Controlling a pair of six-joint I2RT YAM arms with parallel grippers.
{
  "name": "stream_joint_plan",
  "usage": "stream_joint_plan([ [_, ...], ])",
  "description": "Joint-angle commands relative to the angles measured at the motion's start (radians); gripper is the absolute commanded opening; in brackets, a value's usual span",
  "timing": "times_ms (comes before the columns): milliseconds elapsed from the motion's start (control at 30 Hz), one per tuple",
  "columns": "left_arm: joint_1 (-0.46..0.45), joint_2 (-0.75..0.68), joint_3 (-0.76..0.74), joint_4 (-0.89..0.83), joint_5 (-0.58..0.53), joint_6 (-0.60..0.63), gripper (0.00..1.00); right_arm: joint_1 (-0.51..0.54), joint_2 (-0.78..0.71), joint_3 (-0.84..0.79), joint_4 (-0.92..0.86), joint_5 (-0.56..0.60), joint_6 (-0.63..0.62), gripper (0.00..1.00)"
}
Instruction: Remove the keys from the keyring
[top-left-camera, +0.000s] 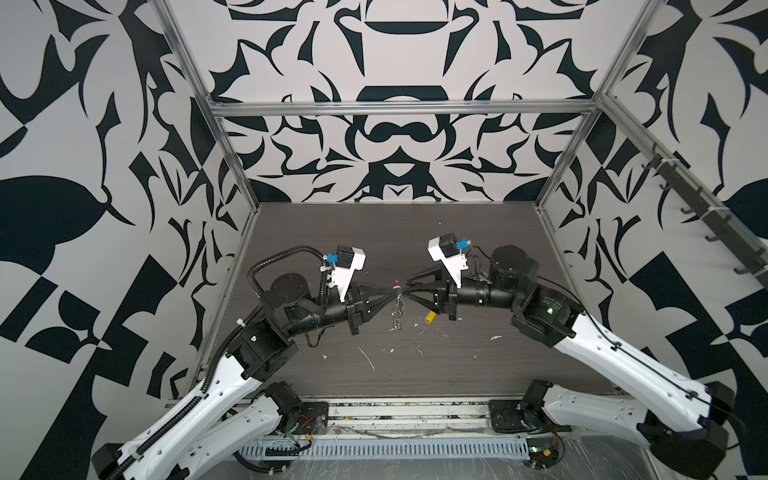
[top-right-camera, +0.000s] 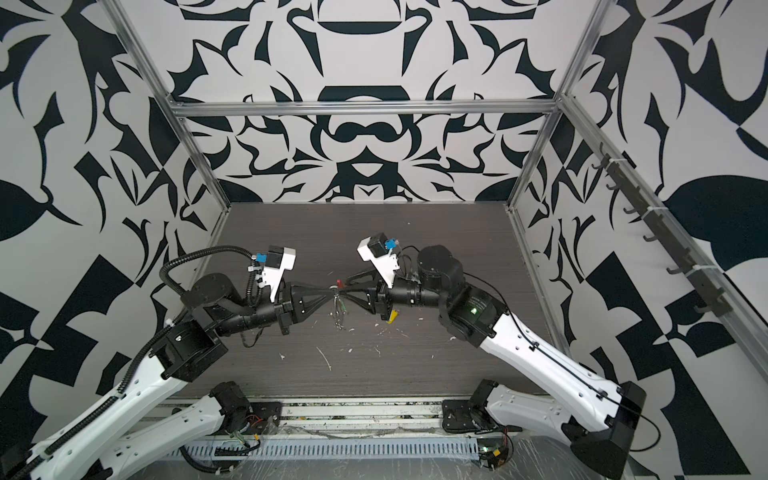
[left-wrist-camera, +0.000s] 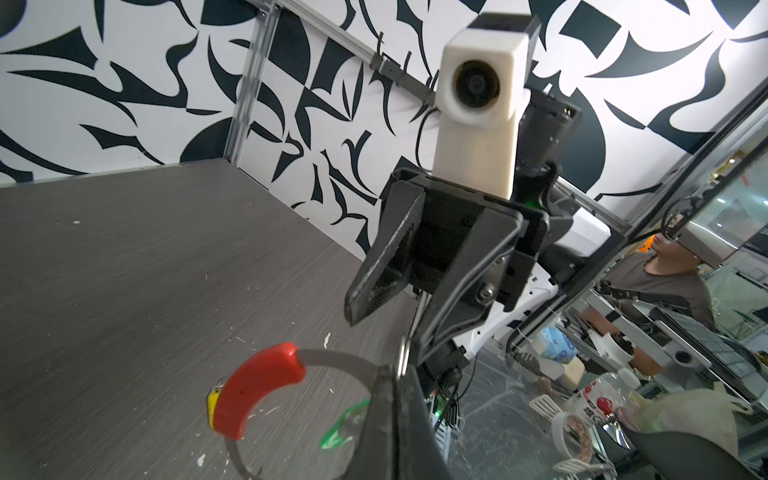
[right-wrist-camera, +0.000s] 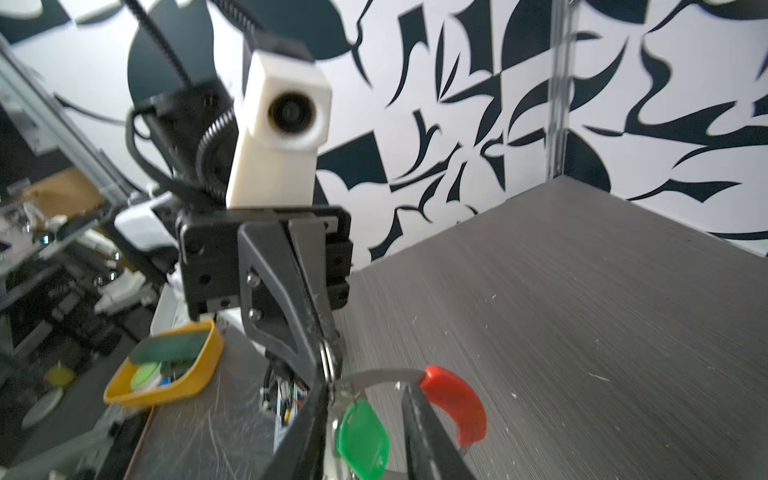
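Observation:
The keyring (top-left-camera: 395, 316), a thin grey hoop with a red sleeve (left-wrist-camera: 257, 390), hangs above the table between the two arms in both top views. My left gripper (left-wrist-camera: 391, 372) is shut on a small silver ring at the hoop's top (right-wrist-camera: 328, 357). The green key (right-wrist-camera: 363, 432) dangles from the hoop between the fingers (right-wrist-camera: 424, 432) of my right gripper (right-wrist-camera: 365, 388), which stands open around it. The yellow key (top-left-camera: 430, 317) lies loose on the table under the right gripper (top-left-camera: 406, 291); a top view shows it half hidden (top-right-camera: 392, 318).
White scraps (top-left-camera: 368, 357) litter the dark wood tabletop (top-left-camera: 457, 365) near its front. Patterned walls and aluminium posts (top-left-camera: 232, 166) close in the back and sides. Off the table's front edge stands a yellow tray (right-wrist-camera: 166, 365) of small items.

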Motion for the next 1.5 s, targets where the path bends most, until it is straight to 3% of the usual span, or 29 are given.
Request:
stream_joint_plan([
  [0,-0.001,-0.024,-0.038,0.176,-0.078,-0.037,0.00,0.001,-0.031,-0.062,0.332,0.103,0.188,0.35],
  [233,-0.001,-0.017,-0.109,0.346,-0.126,-0.092,0.00,0.003,0.001,-0.130,0.516,0.105,0.309,0.34],
  [800,0.000,-0.013,-0.116,0.349,-0.152,-0.104,0.00,0.016,0.063,-0.109,0.578,0.022,0.363,0.28],
  [1000,-0.001,-0.016,-0.116,0.345,-0.162,-0.103,0.00,0.024,0.070,-0.107,0.577,0.015,0.364,0.20],
  [1233,0.000,-0.014,-0.116,0.346,-0.170,-0.101,0.00,0.032,0.077,-0.102,0.575,0.001,0.364,0.01],
  [1367,0.000,-0.016,-0.106,0.324,-0.168,-0.099,0.00,0.032,0.062,-0.091,0.531,0.007,0.338,0.00],
  [1467,-0.001,-0.037,-0.090,0.252,-0.174,-0.084,0.31,0.031,0.039,-0.034,0.371,0.014,0.251,0.00],
])
